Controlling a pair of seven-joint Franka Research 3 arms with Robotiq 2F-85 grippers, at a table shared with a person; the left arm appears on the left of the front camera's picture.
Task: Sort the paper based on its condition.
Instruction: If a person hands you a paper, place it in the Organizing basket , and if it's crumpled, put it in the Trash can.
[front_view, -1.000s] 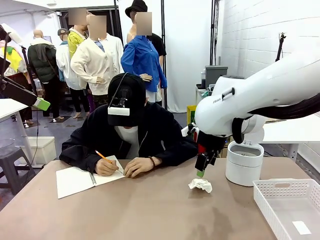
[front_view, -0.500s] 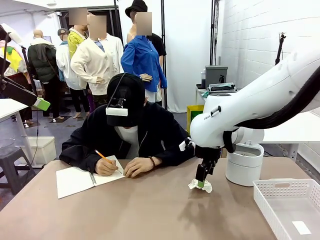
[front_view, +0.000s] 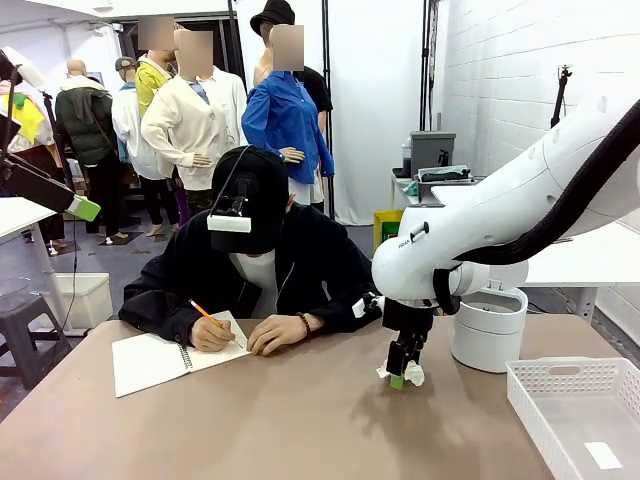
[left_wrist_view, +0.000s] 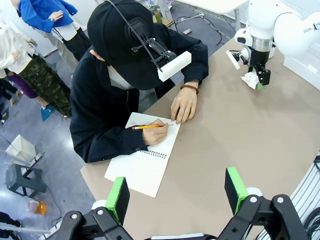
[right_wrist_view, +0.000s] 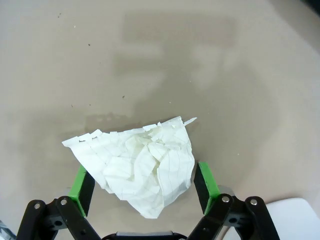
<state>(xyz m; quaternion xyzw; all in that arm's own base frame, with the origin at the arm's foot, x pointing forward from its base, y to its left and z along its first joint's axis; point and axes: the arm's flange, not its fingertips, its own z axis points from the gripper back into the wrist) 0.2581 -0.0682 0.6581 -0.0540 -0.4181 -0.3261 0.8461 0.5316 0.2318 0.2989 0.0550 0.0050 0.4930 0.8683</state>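
My right gripper (right_wrist_view: 144, 184) has dropped over the paper (right_wrist_view: 142, 157), jaws wide astride it; closing looks next.

Notebook (front_view: 155, 362), pencil (front_view: 203, 311), bin (front_view: 488, 325) and basket (front_view: 570, 365) share the table (front_view: 280, 420).

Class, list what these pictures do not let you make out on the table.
Any writing in the notebook: too small, left wrist view.
The white basket's right end: cut off by the front view's edge.
The paper's underside: hidden against the table, right wrist view.
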